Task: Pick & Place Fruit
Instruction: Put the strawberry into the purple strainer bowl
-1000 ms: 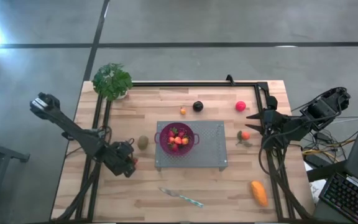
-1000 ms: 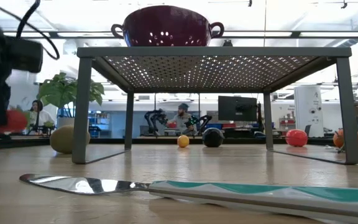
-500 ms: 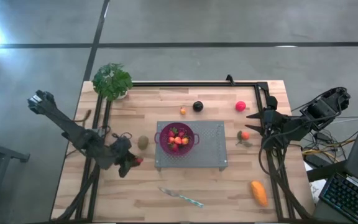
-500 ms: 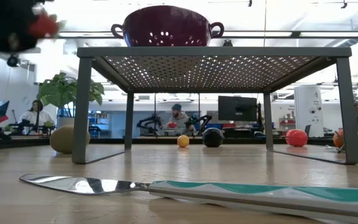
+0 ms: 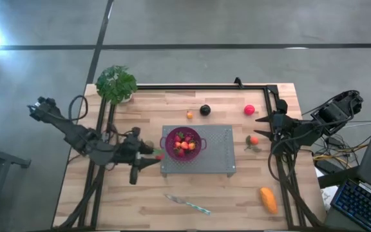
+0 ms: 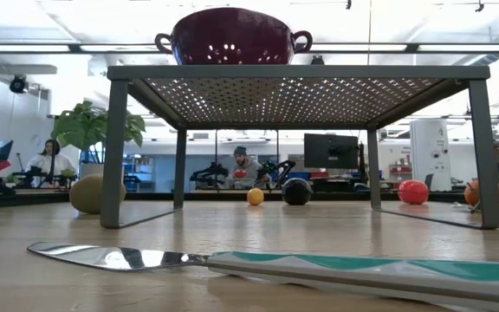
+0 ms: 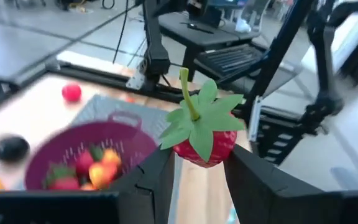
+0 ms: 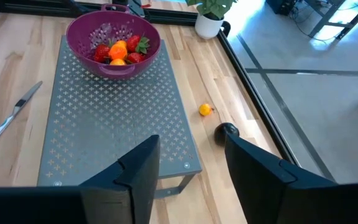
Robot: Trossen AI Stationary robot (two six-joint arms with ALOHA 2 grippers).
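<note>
My left gripper [image 5: 154, 154] hangs above the table, just left of the purple colander [image 5: 183, 143], shut on a red strawberry [image 7: 204, 144] with a green cap. The colander stands on a grey perforated rack [image 5: 214, 161] and holds strawberries and small orange pieces. On the wood lie a tiny orange piece [image 5: 189, 115], a dark plum [image 5: 205, 110], a pink-red ball [image 5: 249, 109], a red-orange fruit [image 5: 254, 140] and an oblong orange one [image 5: 268, 200]. The kiwi [image 6: 89, 193] rests beside the rack's left leg. My right gripper [image 8: 188, 168] waits open at the right edge. My left gripper pinches the strawberry's red body [image 7: 221, 148] between its two fingers, one on each side. The fingers come nearly level from the table's left, toward the colander. The strawberry is lifted clear of the table, its green cap [image 7: 201, 118] and stem free of the fingers.
A knife [image 5: 189, 205] with a teal handle lies near the front edge. A potted plant [image 5: 116, 84] stands at the far left corner. A black rail frames the table's far and side edges. People sit at desks beyond the table.
My left gripper has risen from low over the table's left part, carrying the strawberry up and toward the colander, and has rolled and levelled out on the way. In the low view it has gone up out of the picture.
</note>
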